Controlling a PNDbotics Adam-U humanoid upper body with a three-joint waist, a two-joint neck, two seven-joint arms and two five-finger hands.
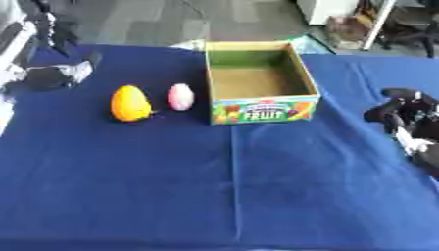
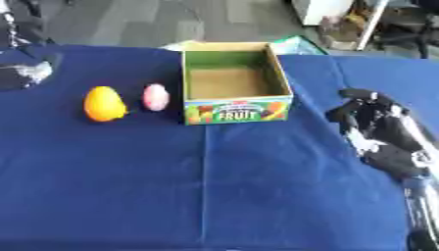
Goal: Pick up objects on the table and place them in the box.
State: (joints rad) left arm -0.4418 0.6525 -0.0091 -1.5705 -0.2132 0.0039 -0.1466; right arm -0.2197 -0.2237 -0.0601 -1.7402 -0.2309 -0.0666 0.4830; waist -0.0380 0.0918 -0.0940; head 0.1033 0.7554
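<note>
Box (image 1: 261,81) sat upper centre of the frame, open top, printed "FRUIT" panel facing the camera, inside looked empty. Two objects were left of it on the blue tablecloth (image 1: 257,186): orange egg-shaped fruit (image 1: 130,103) and pink egg-shaped object (image 1: 180,96), side by side, apart from each other, the pink one just beside the box's left wall but not touching. Nothing was in the box yet, so I'd judge the task at its start.

Right hand (image 2: 377,128) was at the right edge of the frame, well apart from both objects, with the box between. Fingers looked curled, holding nothing. Left hand (image 1: 53,76) was upper left, a dark and silver shape held above the cloth; couldn't tell whether its fingers were apart or together.

Risks:
- Right hand reaching across would have had to clear the box; a low pass could clip the rim and shove or tip it.
- Both objects are rounded; a glancing finger contact could roll them away.
- They were close together, so going for one could knock the other.
- Left hand was nearer, probably the safer pick.

Hard to see: left hand blurred and partly cut by the frame edge; right forearm cut off at right; what the pink object actually is; box's inner near wall hidden.
</note>
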